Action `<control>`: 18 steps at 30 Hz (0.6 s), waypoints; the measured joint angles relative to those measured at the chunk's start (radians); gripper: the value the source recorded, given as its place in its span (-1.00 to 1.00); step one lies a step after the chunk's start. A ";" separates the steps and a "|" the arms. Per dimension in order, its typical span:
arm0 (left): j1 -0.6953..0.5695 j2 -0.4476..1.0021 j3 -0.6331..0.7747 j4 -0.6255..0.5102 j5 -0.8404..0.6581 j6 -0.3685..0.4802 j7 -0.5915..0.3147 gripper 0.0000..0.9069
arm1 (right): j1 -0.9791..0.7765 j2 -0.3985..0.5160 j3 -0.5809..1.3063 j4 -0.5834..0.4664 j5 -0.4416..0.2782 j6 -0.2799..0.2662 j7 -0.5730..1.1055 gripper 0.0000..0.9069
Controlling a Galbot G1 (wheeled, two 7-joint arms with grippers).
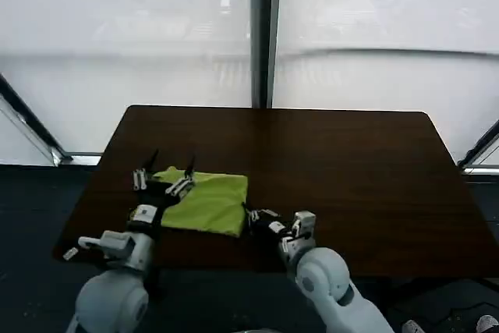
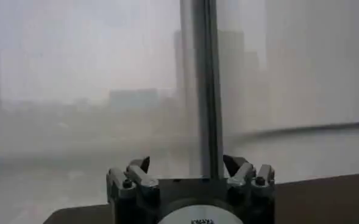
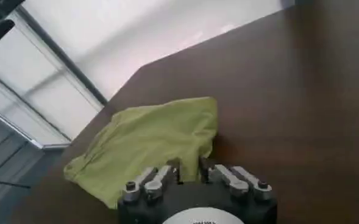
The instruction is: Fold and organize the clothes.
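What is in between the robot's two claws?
The lime-green T-shirt, folded flat on the table. In the head view it lies between the left gripper and the right gripper.

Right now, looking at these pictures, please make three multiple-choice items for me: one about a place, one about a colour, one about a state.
1. Where does the T-shirt lie on the table?
A. near the front-left corner
B. at the far right edge
C. in the exact middle

2. What colour is the T-shirt?
A. dark blue
B. lime green
C. white

3. How is the left hand?
A. shut on the T-shirt
B. open, fingers spread above the cloth
C. shut and empty

Key: 1 A, the cloth sits by the robot's left front. 2 B, both the head and right wrist views show it green. 3 B, its two fingers stand apart.
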 joint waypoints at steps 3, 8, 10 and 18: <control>-0.003 -0.002 0.000 0.006 0.001 -0.003 0.000 0.94 | -0.019 -0.029 0.040 0.022 -0.044 -0.004 0.012 -1.00; -0.004 -0.007 0.001 0.015 0.000 -0.010 0.000 0.94 | -0.049 -0.068 0.092 0.046 -0.142 -0.030 0.039 -1.00; -0.005 -0.009 0.000 0.019 -0.003 -0.012 -0.001 0.94 | -0.062 -0.081 0.111 0.046 -0.194 -0.022 0.021 -1.00; -0.006 -0.009 -0.010 0.037 -0.007 -0.027 -0.001 0.94 | -0.111 -0.092 0.183 0.027 -0.337 0.051 -0.003 -1.00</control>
